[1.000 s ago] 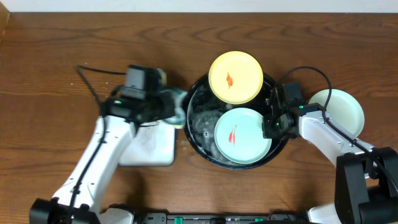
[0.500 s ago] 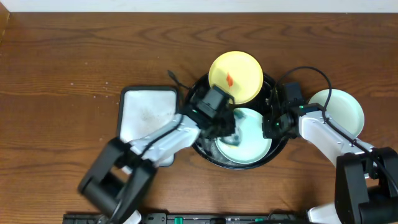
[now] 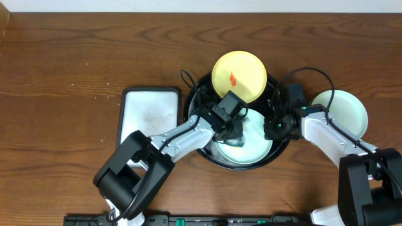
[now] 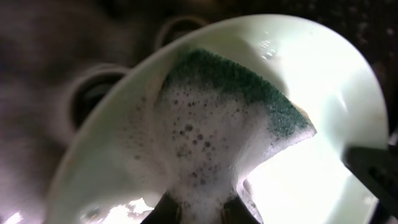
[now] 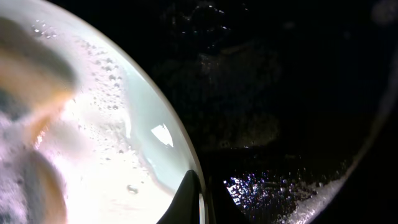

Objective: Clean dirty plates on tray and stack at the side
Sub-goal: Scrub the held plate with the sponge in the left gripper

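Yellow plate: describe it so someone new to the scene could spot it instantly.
Start at the big round black tray in the middle of the table. The yellow plate rests over its far rim. It alone is yellow, with a small red smear; the soapy plate inside the tray and the plate on the table to the right are pale mint.

The desk [image 3: 63, 56] is dark-brown wood, its grain running left to right in long wavy bands, and it fills nearly the whole overhead view. Along its far edge lies a narrow pale strip [image 3: 201, 5]; whether it is wall or floor cannot be told. The light is soft and even, with only faint shadows on the wood.
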`<state>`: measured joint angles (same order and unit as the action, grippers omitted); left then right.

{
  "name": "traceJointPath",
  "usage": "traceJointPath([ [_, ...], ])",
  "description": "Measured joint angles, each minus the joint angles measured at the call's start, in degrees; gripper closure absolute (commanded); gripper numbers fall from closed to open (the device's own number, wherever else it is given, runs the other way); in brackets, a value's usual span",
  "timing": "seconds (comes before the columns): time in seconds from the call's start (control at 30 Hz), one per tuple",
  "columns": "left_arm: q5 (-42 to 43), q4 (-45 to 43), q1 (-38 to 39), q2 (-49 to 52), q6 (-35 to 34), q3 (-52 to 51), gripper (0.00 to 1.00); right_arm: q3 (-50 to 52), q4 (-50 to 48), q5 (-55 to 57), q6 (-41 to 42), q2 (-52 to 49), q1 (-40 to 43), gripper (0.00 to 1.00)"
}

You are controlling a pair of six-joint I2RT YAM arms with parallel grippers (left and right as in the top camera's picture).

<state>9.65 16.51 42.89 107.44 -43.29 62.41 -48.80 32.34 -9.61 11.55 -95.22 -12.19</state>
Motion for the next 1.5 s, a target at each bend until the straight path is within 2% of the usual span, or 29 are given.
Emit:
traceJointPath([
  [0.2,-5.38,4.33,0.02,-0.31,2.75,1.38,0.93,0.0,-0.04,-1.09,0.24,-0.04,-0.28,0.99],
  [0.5,-7.67,7.78,0.02,-0.5,3.78,2.14,0.93,0.0,-0.11,-1.81,0.46,-0.17,-0.28,0.99],
  [0.67,-3.32,1.9,-0.74,0.04,1.29,1.27,0.93,0.0,-0.28,-1.53,0.48,-0.2,-0.26,0.99],
  [0.87,6.99,-9.44,-0.79,4.09,-3.65,1.33,0.92,-0.13,-0.33,-0.74,0.61,-0.2,-0.26,0.99],
  [1.03,12.37,-11.39,-0.9,5.42,-5.18,1.66,0.93,-0.13,-0.33,-0.7,0.66,-0.2,-0.26,0.99],
  [1.13,15.34,-9.68,-1.18,5.84,-5.51,2.19,0.92,-0.15,-0.31,-0.68,0.66,-0.2,-0.26,0.99],
  [1.5,22.75,6.4,-6.05,4.98,-5.4,3.76,0.93,-0.15,-0.31,-0.92,0.63,-0.2,-0.28,0.99],
])
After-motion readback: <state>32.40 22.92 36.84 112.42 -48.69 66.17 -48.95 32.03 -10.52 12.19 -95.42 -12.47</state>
